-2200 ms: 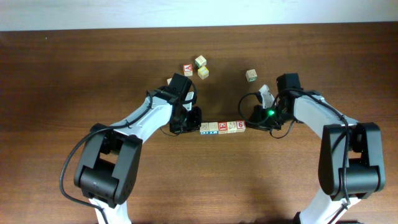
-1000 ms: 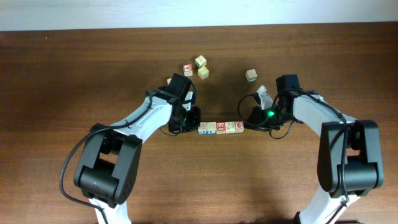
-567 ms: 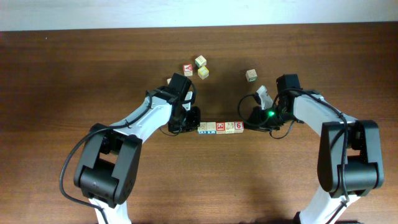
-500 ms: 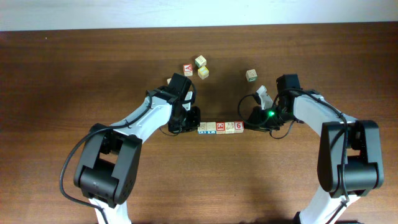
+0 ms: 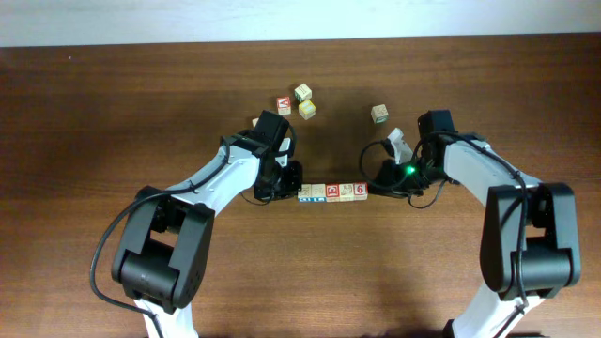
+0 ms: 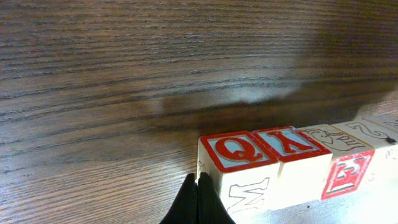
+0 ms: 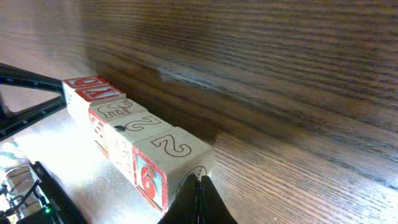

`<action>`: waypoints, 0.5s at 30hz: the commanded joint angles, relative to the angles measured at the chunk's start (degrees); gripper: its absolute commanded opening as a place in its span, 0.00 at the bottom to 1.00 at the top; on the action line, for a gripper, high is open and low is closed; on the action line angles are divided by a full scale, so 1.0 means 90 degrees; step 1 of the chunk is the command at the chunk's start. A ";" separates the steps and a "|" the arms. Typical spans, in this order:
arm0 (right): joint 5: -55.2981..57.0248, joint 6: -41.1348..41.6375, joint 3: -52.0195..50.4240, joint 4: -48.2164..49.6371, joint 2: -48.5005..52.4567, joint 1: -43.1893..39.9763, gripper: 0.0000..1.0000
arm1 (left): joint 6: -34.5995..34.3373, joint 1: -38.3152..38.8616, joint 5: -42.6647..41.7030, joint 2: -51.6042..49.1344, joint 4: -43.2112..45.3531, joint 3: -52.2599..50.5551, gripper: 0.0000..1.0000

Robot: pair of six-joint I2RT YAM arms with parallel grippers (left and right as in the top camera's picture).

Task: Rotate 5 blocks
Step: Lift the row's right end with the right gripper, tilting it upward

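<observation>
My left gripper (image 6: 198, 200) has its fingers pressed together into one thin point, holding nothing, with the tip set against the outer face of the Q block (image 6: 239, 152) at the left end of the row. The blocks (image 5: 333, 192) lie mid-table (image 5: 113, 113) between my two arms, face to face in a single line. I count five, though from above the seams are too fine to swear to it. The line's long axis runs left to right, roughly level across the table, with the Q end toward my left arm and the 6 block (image 7: 149, 180) toward my right. My right gripper (image 7: 200, 199) is likewise closed and empty, its tip at the lower edge of that 6 block's end face. To turn the line well, I judge I should push the two ends opposite ways, low, slowly and evenly, so the row pivots as one. A hasty shove would likely fan the blocks apart.
</observation>
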State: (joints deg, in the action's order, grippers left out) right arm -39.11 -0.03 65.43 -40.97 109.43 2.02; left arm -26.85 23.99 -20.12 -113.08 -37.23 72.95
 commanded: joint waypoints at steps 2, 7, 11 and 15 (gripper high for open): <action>-0.0442 -0.0068 0.0143 -0.0068 -0.0345 0.0068 0.04 | -0.0053 0.0046 -0.0267 -0.0056 0.0039 -0.0092 0.00; -0.0444 -0.0068 0.0143 -0.0095 -0.0369 0.0095 0.04 | -0.0053 0.0046 -0.0267 -0.0056 0.0046 -0.0092 0.00; -0.0442 -0.0068 0.0189 -0.0097 -0.0372 0.0253 0.04 | -0.0053 0.0046 -0.0267 -0.0056 0.0061 -0.0092 0.00; -0.0418 -0.0068 0.0415 -0.0240 -0.0372 0.0486 0.04 | -0.0053 0.0046 -0.0267 -0.0056 0.0061 -0.0092 0.00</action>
State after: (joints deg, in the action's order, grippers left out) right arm -39.86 -0.03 66.74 -42.24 107.61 3.22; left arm -26.83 23.92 -19.31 -113.08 -37.28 72.47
